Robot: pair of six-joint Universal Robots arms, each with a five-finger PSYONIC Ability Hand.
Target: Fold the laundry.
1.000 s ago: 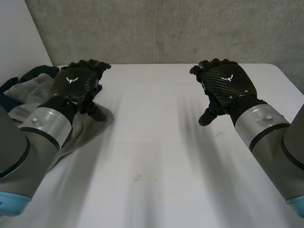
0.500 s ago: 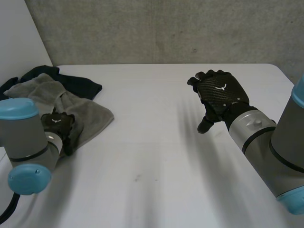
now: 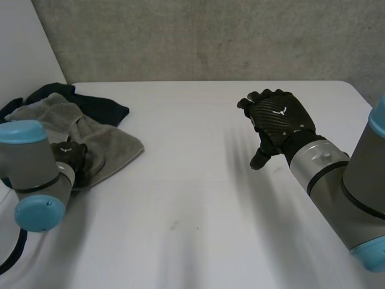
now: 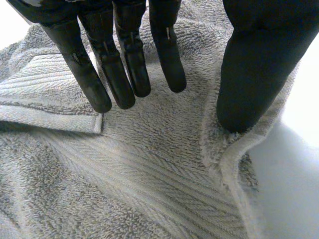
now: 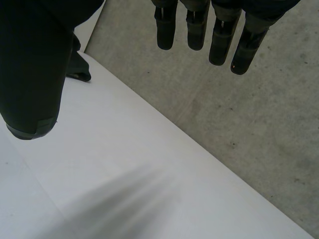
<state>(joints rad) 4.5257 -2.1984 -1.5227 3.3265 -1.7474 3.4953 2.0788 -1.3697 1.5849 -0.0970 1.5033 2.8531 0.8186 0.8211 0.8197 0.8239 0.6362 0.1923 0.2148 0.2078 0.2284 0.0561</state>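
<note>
Slightly back since half a second ago goes the left arm. White table [image 3: 198, 192] lies bare from its middle rightward, with grey towel [image 3: 117, 144] and dark garment [image 3: 99, 108] at its left edge. Left hand [image 3: 70, 154], its fingers [image 4: 132, 59] straight in the wrist view, seems to rest by the towel's hem. Right hand [image 3: 280, 120] hovers with fingers relaxed.

Head camera high, rear, facing down at table [image 3: 198, 198]; left wrist close over towel [image 4: 149, 164], shared.

White flat table [image 3: 192, 198] open across the middle, near edge and right side, only the black right hand [image 3: 278, 120] held over the right half; far left corner blocked by crumpled grey terry towel [image 3: 117, 147], dark navy cloth [image 3: 99, 108] bunched behind it, black left hand [image 3: 71, 158] on the towel's near edge.
</note>
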